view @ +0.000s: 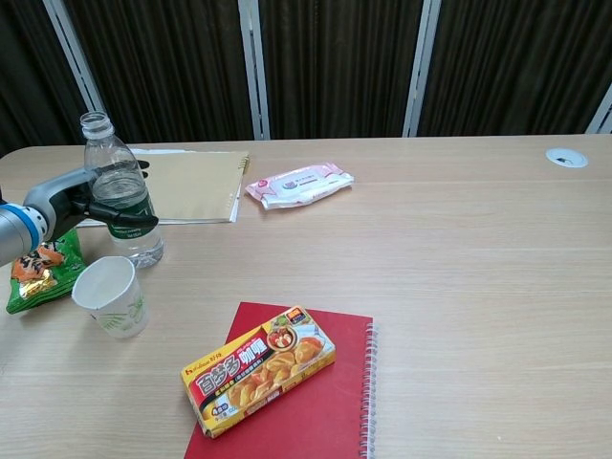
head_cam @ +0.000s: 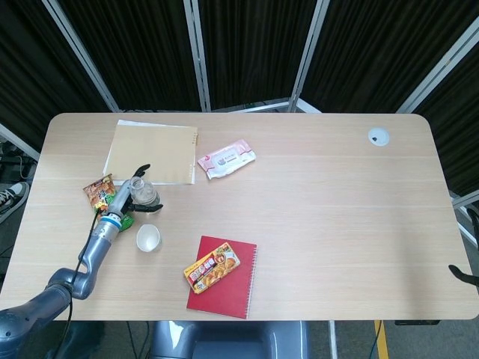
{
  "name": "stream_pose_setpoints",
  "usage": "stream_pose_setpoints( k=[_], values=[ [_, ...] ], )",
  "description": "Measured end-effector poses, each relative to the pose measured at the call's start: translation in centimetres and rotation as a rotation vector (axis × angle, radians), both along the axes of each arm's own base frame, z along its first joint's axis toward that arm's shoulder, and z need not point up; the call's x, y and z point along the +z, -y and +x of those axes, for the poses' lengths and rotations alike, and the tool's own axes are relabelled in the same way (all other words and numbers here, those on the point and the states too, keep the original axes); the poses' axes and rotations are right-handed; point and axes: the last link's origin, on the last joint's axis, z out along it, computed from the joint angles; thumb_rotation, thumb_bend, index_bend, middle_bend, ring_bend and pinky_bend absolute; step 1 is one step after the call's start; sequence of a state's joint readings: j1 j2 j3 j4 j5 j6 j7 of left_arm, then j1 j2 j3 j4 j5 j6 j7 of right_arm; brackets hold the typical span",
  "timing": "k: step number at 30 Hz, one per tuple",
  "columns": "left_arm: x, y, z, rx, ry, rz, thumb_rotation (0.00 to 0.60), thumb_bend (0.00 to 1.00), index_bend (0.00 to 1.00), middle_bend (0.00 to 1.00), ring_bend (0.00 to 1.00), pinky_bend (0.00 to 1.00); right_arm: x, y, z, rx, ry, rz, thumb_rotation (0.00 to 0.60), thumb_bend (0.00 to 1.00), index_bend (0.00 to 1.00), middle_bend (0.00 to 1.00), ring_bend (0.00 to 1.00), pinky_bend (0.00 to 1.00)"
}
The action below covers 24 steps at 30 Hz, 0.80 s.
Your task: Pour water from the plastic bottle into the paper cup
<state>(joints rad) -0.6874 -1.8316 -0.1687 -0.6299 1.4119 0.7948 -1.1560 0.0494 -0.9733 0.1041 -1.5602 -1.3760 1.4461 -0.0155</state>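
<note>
The clear plastic bottle (view: 120, 194) with a green label stands upright and uncapped on the table, left of centre; the head view shows the bottle (head_cam: 144, 194) too. The white paper cup (view: 112, 295) stands just in front of it, and the head view shows the cup (head_cam: 147, 238) empty. My left hand (view: 78, 200) has reached the bottle from the left, thumb across the front of the label and fingers behind it, still spread. From the head view the left hand (head_cam: 129, 191) flanks the bottle. Only a dark tip of my right hand (head_cam: 462, 274) shows at the right edge.
A green snack bag (view: 40, 272) lies under my left forearm. Behind the bottle is a tan notebook (view: 188, 185), and a pink wipes pack (view: 298, 185) lies right of it. A curry box (view: 259, 369) rests on a red notebook (view: 325, 411) near the front.
</note>
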Motion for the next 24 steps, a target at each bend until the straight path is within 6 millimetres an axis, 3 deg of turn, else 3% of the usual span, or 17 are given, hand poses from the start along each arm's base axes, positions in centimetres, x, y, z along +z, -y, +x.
stream_pose_setpoints(
  k=[6,15,18,24],
  values=[
    [-0.5,-0.1,0.3,0.029,0.078,-0.013,0.600,0.02,0.15,0.11,0.06,0.06,0.0,0.0,-0.1,-0.002,-0.001,0.000,0.600,0.00,0.00,0.00,0.00,0.00],
    [-0.8,-0.5,0.5,0.056,0.165,0.017,0.600,0.41,0.49,0.42,0.30,0.31,0.0,0.0,-0.1,-0.007,0.001,0.002,0.600,0.00,0.00,0.00,0.00,0.00],
    [-0.5,-0.6,0.7,0.042,0.176,0.032,0.600,0.46,0.54,0.47,0.35,0.35,-0.1,0.0,-0.1,-0.005,0.002,0.003,0.600,0.00,0.00,0.00,0.00,0.00],
    [0.2,-0.8,1.5,0.001,0.187,0.032,0.600,0.47,0.55,0.49,0.37,0.37,0.0,-0.1,0.0,-0.001,0.010,0.005,0.600,0.00,0.00,0.00,0.00,0.00]
  ],
)
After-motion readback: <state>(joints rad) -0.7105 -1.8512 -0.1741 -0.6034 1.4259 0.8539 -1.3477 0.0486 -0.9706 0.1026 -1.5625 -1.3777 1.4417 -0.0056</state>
